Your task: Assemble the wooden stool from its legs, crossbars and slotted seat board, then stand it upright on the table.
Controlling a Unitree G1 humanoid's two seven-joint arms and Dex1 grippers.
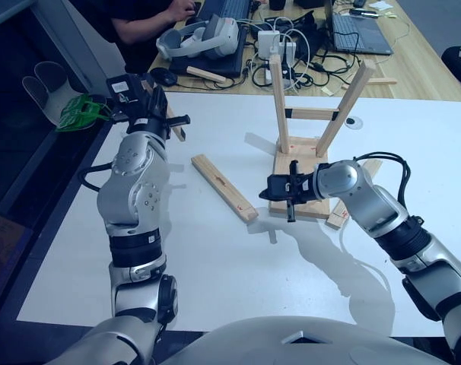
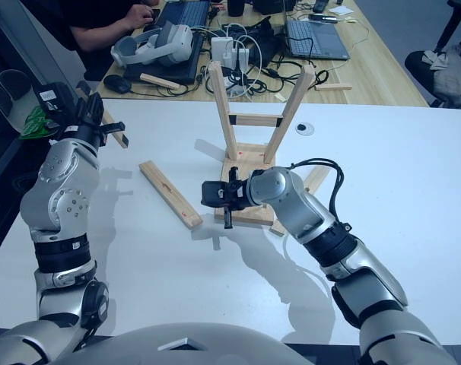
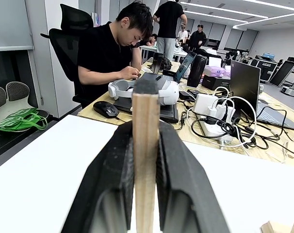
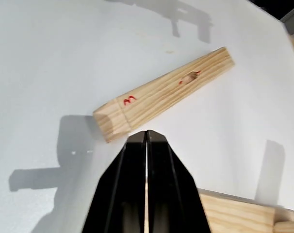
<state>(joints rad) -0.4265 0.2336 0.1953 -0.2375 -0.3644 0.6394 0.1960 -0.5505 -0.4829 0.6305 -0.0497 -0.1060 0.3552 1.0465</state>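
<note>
- Two legs (image 1: pixel 279 106) stand up out of the seat board (image 1: pixel 297 164), which lies flat toward the far middle of the white worktop (image 1: pixel 215 258). One crossbar (image 1: pixel 313 114) ties them together partway up.
- About half built, by my reckoning. The other legs and the remaining crossbars are not yet in, and the stool has yet to be turned onto its feet.
- One loose leg (image 1: pixel 224 188) lies flat on the worktop just left of the seat board. It has a red mark near one end and a small slot on its upper face.
- Another loose piece (image 1: pixel 338 216) lies along the board's right side, partly under the right forearm. Touching the board or not, cannot tell.
- Right gripper (image 4: pixel 147 133) hangs low at the near-left corner of the seat board, between the board and the loose leg. Fingers pressed together, nothing seen between them.
- Left gripper (image 3: pixel 145 145) is held high over the far-left edge of the worktop, well apart from the stool. Fingers pinch a wooden stick (image 3: pixel 146 109) that pokes out past the tips. Leg or crossbar, cannot tell.
- Judged from this, the stick in hand and the loose leg are the next parts to go in.
</note>
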